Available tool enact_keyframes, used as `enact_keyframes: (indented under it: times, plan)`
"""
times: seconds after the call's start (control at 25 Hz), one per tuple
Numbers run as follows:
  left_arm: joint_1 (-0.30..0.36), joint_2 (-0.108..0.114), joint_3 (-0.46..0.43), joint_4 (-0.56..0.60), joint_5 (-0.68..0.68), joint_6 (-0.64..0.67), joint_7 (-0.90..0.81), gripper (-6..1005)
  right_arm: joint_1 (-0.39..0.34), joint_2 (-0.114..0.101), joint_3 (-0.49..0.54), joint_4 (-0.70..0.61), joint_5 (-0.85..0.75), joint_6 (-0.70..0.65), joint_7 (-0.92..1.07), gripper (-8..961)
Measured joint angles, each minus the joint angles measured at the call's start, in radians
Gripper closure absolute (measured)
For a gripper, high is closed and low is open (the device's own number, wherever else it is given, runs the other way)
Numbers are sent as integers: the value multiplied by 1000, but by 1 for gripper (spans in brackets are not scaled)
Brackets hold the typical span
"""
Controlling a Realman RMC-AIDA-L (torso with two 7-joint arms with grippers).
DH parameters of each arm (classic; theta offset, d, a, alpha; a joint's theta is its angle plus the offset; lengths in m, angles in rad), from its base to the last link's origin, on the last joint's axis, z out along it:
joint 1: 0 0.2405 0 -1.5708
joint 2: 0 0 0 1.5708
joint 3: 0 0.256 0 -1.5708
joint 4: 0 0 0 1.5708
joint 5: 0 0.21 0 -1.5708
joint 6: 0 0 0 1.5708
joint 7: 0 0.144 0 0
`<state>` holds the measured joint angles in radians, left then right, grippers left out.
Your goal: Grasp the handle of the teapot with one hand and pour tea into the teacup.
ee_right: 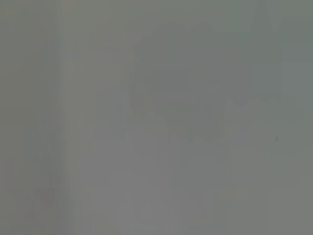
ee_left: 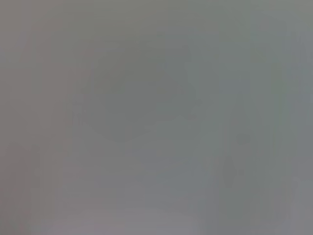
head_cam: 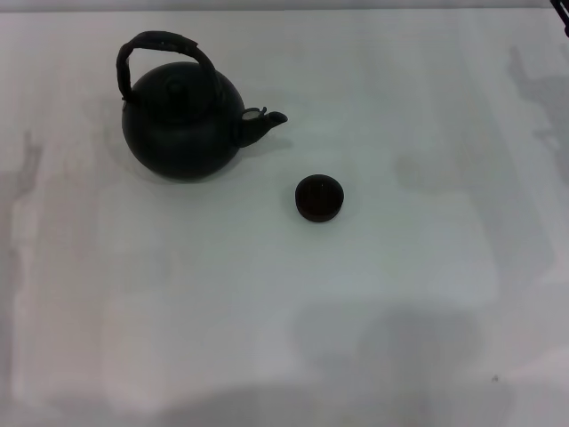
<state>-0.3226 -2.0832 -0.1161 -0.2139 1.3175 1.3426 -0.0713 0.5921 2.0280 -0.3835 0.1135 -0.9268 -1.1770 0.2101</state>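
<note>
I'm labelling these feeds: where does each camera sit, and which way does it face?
Head view: on the robot's head, facing forward and down at the round matte-black teapot and small black handleless teacup on the white table; no tool shows.
Left wrist view: featureless grey.
Right wrist view: the same; the wrist views share only that.

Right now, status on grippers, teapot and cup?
Neither gripper in view. Teapot upright on table, handle free, spout toward cup. Nothing between them.

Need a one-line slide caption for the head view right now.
Black teapot with arched handle sits untouched on the white table, spout toward the small black teacup standing apart; no end effector visible.
</note>
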Motion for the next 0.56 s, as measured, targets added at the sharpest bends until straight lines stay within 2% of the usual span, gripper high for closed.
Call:
enact_keyframes:
  times: [0.56]
  plan:
    - [-29, -3, 10, -10, 10, -25, -8, 153, 10, 1, 8, 4, 0, 37, 0, 111]
